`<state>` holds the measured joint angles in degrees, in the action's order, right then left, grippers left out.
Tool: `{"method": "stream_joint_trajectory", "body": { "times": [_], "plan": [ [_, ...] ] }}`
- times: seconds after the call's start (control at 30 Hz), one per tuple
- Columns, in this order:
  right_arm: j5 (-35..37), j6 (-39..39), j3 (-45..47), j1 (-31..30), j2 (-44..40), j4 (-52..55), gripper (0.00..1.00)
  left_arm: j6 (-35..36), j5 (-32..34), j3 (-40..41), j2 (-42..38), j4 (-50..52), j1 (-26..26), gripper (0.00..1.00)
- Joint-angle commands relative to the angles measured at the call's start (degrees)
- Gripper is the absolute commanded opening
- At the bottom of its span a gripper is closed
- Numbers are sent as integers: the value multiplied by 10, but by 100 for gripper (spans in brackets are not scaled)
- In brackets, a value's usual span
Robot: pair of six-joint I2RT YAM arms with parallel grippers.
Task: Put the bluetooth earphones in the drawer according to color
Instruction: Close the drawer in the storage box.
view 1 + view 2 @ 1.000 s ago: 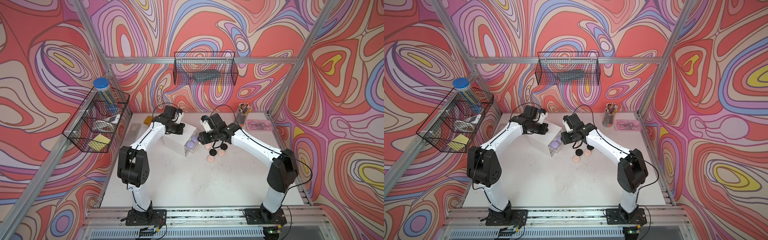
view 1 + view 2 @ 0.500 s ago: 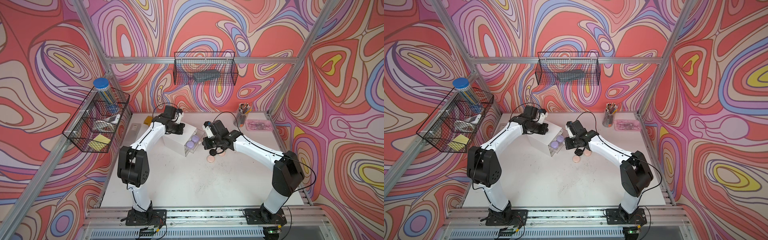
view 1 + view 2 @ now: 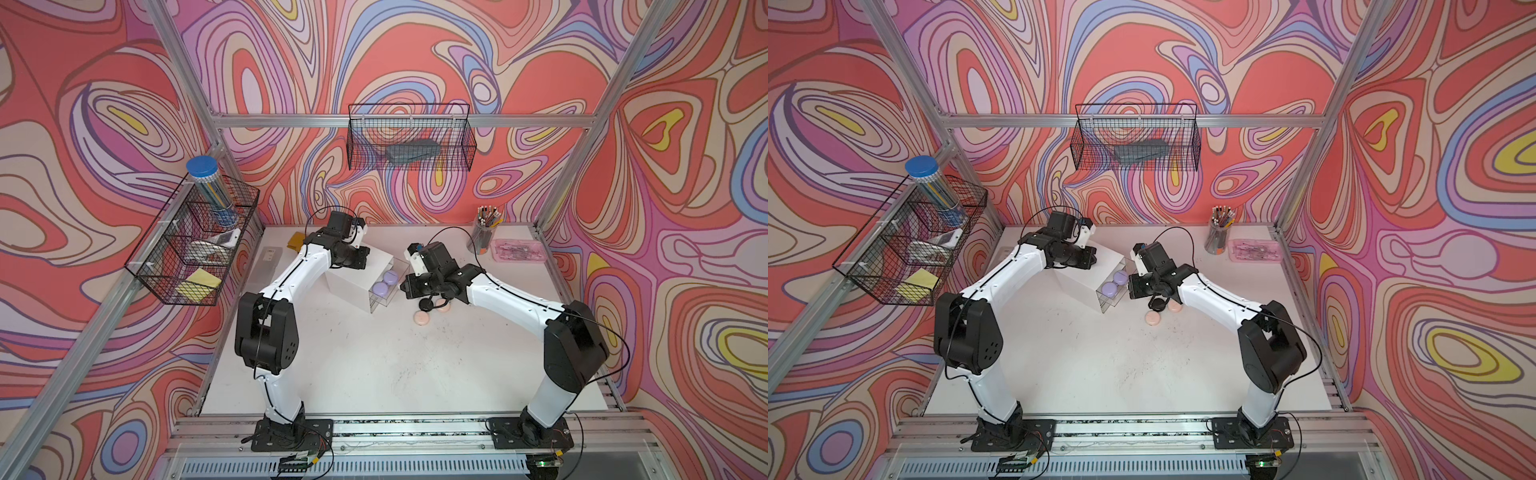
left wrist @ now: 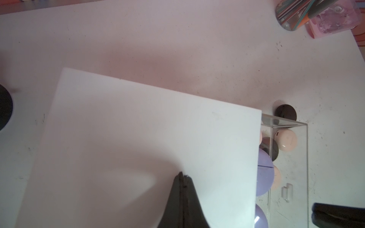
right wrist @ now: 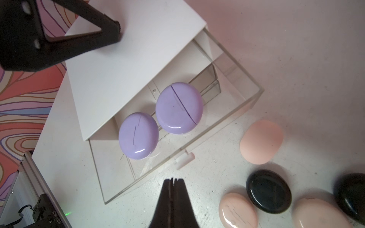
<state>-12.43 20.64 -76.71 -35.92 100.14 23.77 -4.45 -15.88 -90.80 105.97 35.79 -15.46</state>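
The white drawer (image 3: 351,276) cabinet has its top clear drawer (image 5: 235,110) pulled out. Two lavender earphones (image 5: 179,107) (image 5: 138,135) lie in it, also seen in a top view (image 3: 385,282). My right gripper (image 5: 173,179) is shut and empty, low over the table just outside the drawer's front. Beside it on the table lie three pink earphones (image 5: 261,141) (image 5: 238,210) (image 5: 320,214) and two black ones (image 5: 268,191) (image 5: 351,195). My left gripper (image 4: 182,175) is shut, its tips pressed on the cabinet's top (image 4: 138,138).
A pencil cup (image 3: 482,237) and a pink box (image 3: 517,251) stand at the back right. A frosted flat box (image 3: 269,259) lies by the left wall. Wire baskets (image 3: 191,245) (image 3: 411,143) hang on the left and back walls.
My right gripper has closed and drawn back from over the open drawer, down toward the table in front of it. The left arm has stayed put on the cabinet.
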Motion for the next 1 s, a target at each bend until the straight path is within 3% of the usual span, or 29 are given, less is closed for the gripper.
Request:
{"method": "stream_joint_trajectory", "body": {
  "times": [0.0, 0.97],
  "plan": [
    [-8, -3, -15, 3, 11, -8, 0, 7, 23, 40, 63, 119, -8, 0],
    [-58, -16, -140, 7, 120, -17, 0, 8, 21, 39, 66, 119, -8, 0]
  ]
}}
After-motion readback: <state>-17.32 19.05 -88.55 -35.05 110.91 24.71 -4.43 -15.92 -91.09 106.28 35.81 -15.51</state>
